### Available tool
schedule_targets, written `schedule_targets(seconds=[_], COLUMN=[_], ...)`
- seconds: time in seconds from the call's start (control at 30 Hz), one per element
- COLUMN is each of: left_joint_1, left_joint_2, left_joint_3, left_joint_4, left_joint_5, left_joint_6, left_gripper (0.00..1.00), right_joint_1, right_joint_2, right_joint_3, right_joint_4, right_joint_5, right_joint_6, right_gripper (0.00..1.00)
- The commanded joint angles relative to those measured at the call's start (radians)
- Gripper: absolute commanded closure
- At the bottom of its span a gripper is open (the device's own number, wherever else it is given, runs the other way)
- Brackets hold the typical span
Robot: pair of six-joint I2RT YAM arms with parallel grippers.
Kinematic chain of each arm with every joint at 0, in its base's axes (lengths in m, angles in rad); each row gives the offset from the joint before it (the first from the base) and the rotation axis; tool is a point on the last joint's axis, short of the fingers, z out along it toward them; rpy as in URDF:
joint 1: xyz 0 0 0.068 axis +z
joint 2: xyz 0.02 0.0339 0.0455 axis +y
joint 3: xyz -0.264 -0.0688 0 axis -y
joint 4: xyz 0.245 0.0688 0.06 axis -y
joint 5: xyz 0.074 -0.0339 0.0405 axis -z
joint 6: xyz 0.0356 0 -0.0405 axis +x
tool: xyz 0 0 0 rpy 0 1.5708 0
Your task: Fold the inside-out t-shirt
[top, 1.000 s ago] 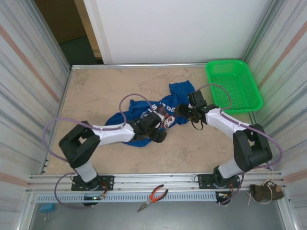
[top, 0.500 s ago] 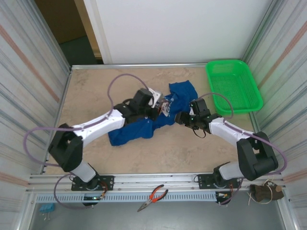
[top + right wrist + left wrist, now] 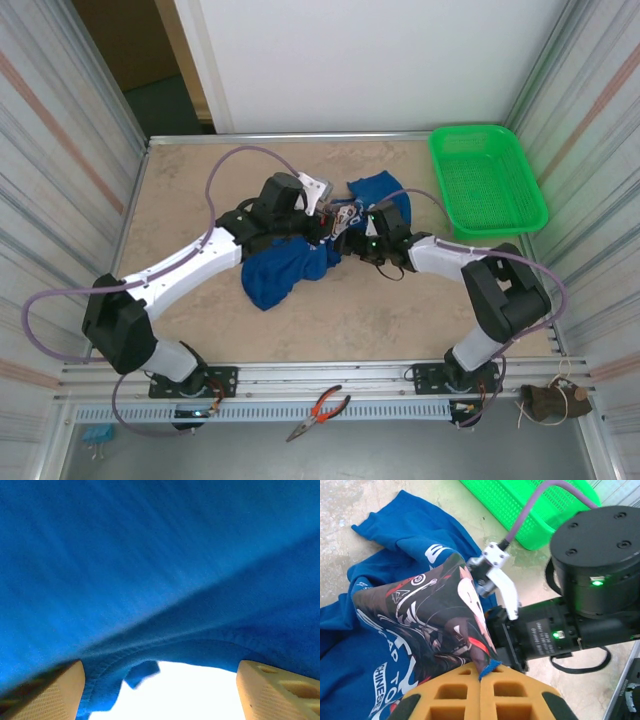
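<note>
Down at the bottom edge of the top view we've got red-handled pliers (image 3: 318, 408) lying on the metal rail between the two arm bases. Moving up, the left arm (image 3: 190, 262) sweeps from lower left toward the centre, and the right arm (image 3: 440, 258) bends in from lower right, so the two wrists nearly meet mid-frame. Between them sits the inside-out t-shirt (image 3: 290, 270), bunched in a blue heap in the middle of the tan surface (image 3: 200, 190), with one lobe spilling toward the lower left and another poking up past the wrists. On the left wrist view, the left jaws are shut tight on the shirt: the orange pads (image 3: 465, 695) at the bottom of the frame are pressed together on a peak of cloth that carries a dark printed graphic, and white lettering shows on the blue below it. The right arm's black wrist sits just beside that peak. On the right wrist view, the right jaws stand wide open, one pad (image 3: 50, 695) in each lower corner, with a blue hem draped across the gap above them. Farther back, at upper right, the green basket (image 3: 487, 178) rests on the surface, apart from the shirt.
</note>
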Motion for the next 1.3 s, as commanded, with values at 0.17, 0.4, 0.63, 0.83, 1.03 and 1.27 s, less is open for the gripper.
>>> schedule_targets(seconds=[0.17, 0.4, 0.63, 0.83, 1.03, 1.27], left_joint_1=[0.023, 0.028, 0.037, 0.111, 0.202, 0.257], left_joint_2=[-0.079, -0.085, -0.123, -0.21, -0.256, -0.153], left_joint_3=[0.026, 0.056, 0.057, -0.004, -0.057, -0.066], left_joint_4=[-0.002, -0.003, -0.013, -0.048, -0.123, -0.161], left_joint_5=[0.038, 0.074, 0.095, 0.14, 0.161, 0.066], left_joint_6=[-0.08, -0.09, -0.114, -0.143, -0.091, -0.011], left_gripper=[1.0, 1.0, 1.0, 1.0, 1.0, 0.52], right_joint_1=[0.079, 0.156, 0.146, 0.132, -0.03, -0.188], right_joint_2=[-0.249, -0.259, -0.065, -0.313, -0.619, -0.556], right_joint_3=[-0.059, -0.015, 0.125, 0.162, 0.143, 0.052], right_joint_4=[-0.106, -0.144, -0.172, -0.434, -0.642, -0.503], right_joint_5=[0.174, 0.277, 0.285, 0.122, -0.157, -0.209], right_joint_6=[0.002, -0.016, -0.106, -0.423, -0.538, -0.368], right_gripper=[0.2, 0.16, 0.89, 1.0, 1.0, 1.0])
